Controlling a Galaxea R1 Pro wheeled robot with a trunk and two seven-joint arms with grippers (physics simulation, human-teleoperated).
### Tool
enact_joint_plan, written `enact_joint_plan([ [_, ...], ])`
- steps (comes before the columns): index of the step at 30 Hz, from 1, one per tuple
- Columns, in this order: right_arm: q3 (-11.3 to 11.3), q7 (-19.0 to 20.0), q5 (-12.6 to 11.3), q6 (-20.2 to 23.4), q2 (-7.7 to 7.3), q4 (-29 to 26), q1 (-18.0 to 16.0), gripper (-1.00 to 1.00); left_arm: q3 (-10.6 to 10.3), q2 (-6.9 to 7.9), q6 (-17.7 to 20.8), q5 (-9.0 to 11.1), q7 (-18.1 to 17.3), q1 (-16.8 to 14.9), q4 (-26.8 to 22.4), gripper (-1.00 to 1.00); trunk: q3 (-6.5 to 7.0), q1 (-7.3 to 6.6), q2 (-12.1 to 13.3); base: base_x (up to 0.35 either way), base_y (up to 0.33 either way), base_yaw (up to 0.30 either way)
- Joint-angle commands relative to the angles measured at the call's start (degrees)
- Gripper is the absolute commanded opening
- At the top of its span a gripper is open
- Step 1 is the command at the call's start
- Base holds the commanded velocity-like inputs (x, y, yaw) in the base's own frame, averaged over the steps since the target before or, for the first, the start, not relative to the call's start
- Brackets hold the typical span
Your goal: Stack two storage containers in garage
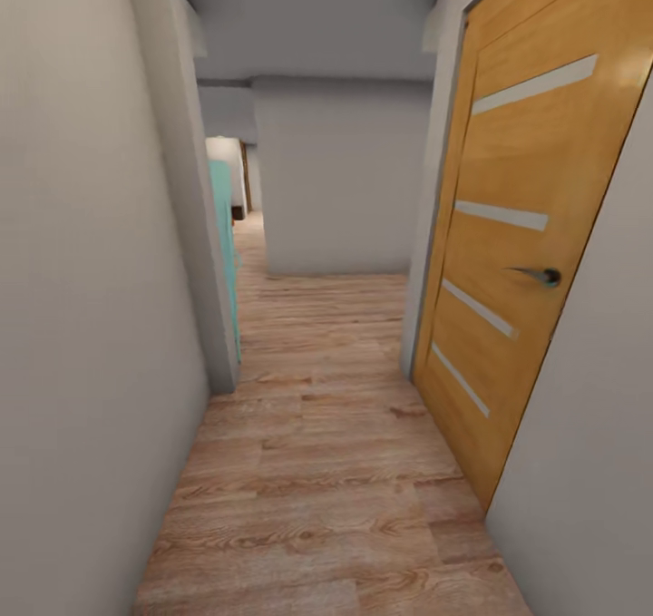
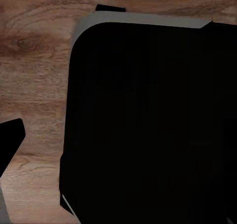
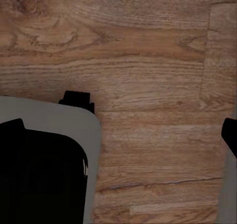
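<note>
Robot is transiting a narrow hallway; judging by the light wood plank floor (image 1: 326, 498) underfoot, this is a travel leg, not a pick or a place. Can't tell whether it's heading out for a bin or toward the garage.

Near: both wrist cams are pointing straight down at planks. Left wrist is mostly looking at a dark rounded robot body panel (image 2: 148, 125) with a grey edge, plus a sliver of floor. Right wrist is getting the same kind of dark panel (image 3: 39, 174) in one corner and much more open floor (image 3: 148, 61). Claw fingers are showing wide apart in the right wrist cam; only one is showing in the left, so can't tell if that claw is apart or together. No orange-red showing near them.

Mid: grey wall (image 1: 82, 326) hugging at 9 o'clock, wooden door (image 1: 517, 235) with pale stripes and a lever handle (image 1: 542, 276) at 2 o'clock, closed as far as I can tell.

Far: hall is dead-ending on a grey wall (image 1: 340, 180) at 12 o'clock; passage is opening past a teal panel (image 1: 225, 235) at 11 o'clock.

The storage containers aren't visible in the hallway ahead.

Next move, my read: keep the base centred, clearances are tight both sides, then steer toward 11 o'clock around the corner.

Head cam is giving route and walls; wrist cams are giving floor under the arms only.
</note>
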Motion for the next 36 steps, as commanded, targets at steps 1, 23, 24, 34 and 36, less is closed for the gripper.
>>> enact_joint_plan([
  [1,0.4,0.0,-0.5,-0.3,0.02,0.1,-0.1,1.0,0.3,-0.01,0.0,0.4,0.0,0.0,0.0,1.0,-0.05,0.03,0.0,0.275,0.0,0.292],
  [23,0.7,0.3,-0.1,-0.2,0.02,0.2,-0.1,1.0,0.3,-0.1,0.1,0.4,0.0,0.0,0.1,1.0,-0.05,0.03,0.0,0.317,0.0,0.082],
  [24,0.8,0.2,-0.1,-0.2,0.02,0.2,-0.1,1.0,0.3,-0.1,0.1,0.4,0.0,0.0,0.1,1.0,-0.05,0.03,0.0,0.32,0.0,0.0],
  [34,0.9,0.2,0.1,-0.3,0.0,0.2,-0.1,1.0,0.2,-0.09,0.1,0.4,0.0,0.0,0.1,1.0,-0.05,0.03,0.0,0.32,0.0,0.0],
  [36,0.9,0.2,0.1,-0.3,0.01,0.2,-0.1,1.0,0.2,-0.1,0.1,0.4,0.0,0.0,0.1,1.0,-0.05,0.03,0.0,0.32,0.0,0.0],
])
